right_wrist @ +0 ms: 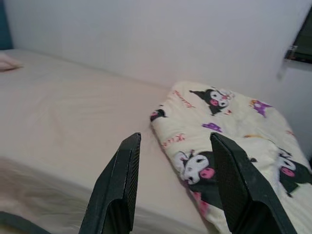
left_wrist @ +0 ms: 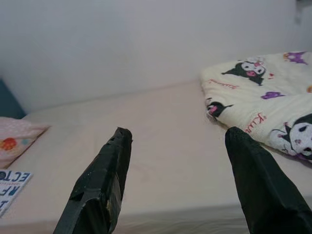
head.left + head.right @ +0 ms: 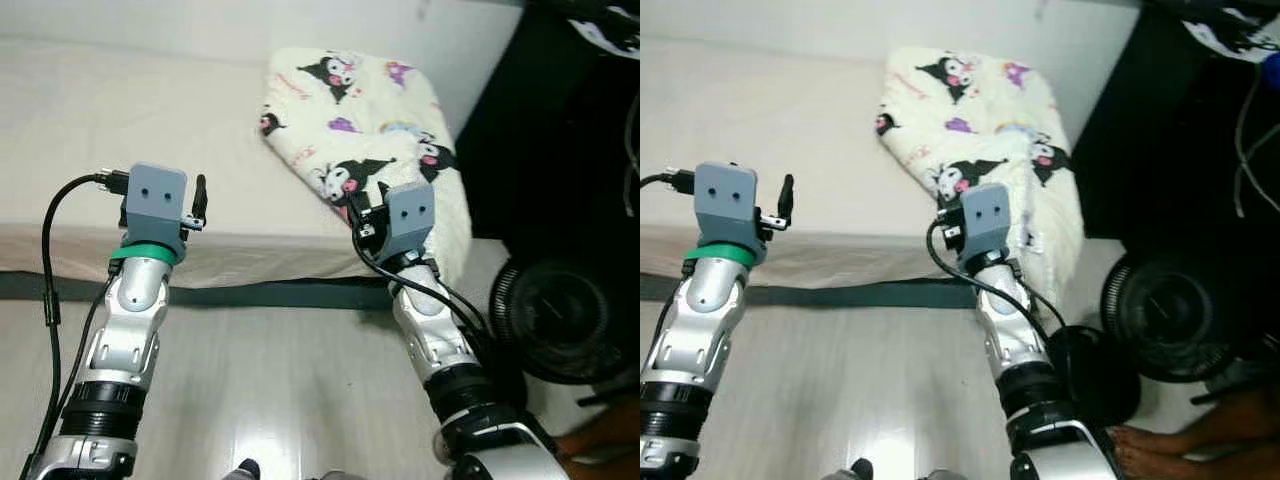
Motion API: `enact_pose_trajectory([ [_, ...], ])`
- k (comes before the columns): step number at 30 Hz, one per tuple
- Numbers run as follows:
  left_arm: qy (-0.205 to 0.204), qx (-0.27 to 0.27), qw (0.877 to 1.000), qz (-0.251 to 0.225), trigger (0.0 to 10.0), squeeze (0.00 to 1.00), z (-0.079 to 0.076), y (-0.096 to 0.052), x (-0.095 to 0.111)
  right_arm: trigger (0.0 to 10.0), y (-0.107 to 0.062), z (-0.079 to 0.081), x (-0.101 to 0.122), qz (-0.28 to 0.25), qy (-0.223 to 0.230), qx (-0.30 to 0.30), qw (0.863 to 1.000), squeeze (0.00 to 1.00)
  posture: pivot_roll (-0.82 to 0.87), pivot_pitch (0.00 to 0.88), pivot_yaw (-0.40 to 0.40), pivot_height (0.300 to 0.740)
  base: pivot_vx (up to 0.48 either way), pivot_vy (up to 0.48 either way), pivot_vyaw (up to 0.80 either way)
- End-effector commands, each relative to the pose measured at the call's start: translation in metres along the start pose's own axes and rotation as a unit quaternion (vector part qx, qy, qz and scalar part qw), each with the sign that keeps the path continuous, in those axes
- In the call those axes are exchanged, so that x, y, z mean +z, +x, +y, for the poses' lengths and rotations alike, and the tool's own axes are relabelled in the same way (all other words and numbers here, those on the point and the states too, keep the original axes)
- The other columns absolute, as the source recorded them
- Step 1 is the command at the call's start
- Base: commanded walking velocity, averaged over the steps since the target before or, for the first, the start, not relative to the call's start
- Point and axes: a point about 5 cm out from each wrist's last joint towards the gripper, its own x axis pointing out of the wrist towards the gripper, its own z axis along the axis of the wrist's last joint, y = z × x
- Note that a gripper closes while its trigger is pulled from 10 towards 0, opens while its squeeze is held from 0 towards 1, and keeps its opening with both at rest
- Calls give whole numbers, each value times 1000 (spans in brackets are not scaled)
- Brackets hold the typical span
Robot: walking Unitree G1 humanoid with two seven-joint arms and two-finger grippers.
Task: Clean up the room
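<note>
Floorboards come nearest, pale and glossy, with both silver arms raised over them toward the bed. At the right, beside the robot, stands a black fan, and a person's bare foot rests on the floor just by the right arm's base. The left claw is spread wide and carries nothing, hovering at the bed's near edge over bare sheet. The right claw is likewise spread and empty, poised at the near right corner of the bed, just short of the blanket.

That blanket, cream with cartoon prints, is folded into a thick pad along the right edge of the bed, one end spilling over the near right corner toward the floor. Further along the mattress lie a pink pillow and a printed card.

The risk, as I judge it, lies in the overhang: a grip on only 1 layer could unfold the pad and drag it onto the floor. The right arm's trailing cable hangs close to the fan and could snag, and the foot nearby leaves little room for a step.
</note>
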Motion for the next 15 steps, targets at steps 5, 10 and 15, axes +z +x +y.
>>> enact_pose_trajectory([
  [5,1,-12,1000,8,10000,0,-7,-1,-4,10000,-4,-5,0,-2,11,-14,1000,0,-39,55,-44,740,130,0,0],
  [10,-1,-16,1000,5,10000,0,-10,0,-3,10000,-6,-6,0,-3,10,-16,1000,0,-43,55,-42,740,480,0,0],
  [15,-3,-18,1000,4,10000,0,-11,1,-3,10000,-6,-7,-1,-1,8,-18,1000,0,-46,55,-40,740,480,0,0],
])
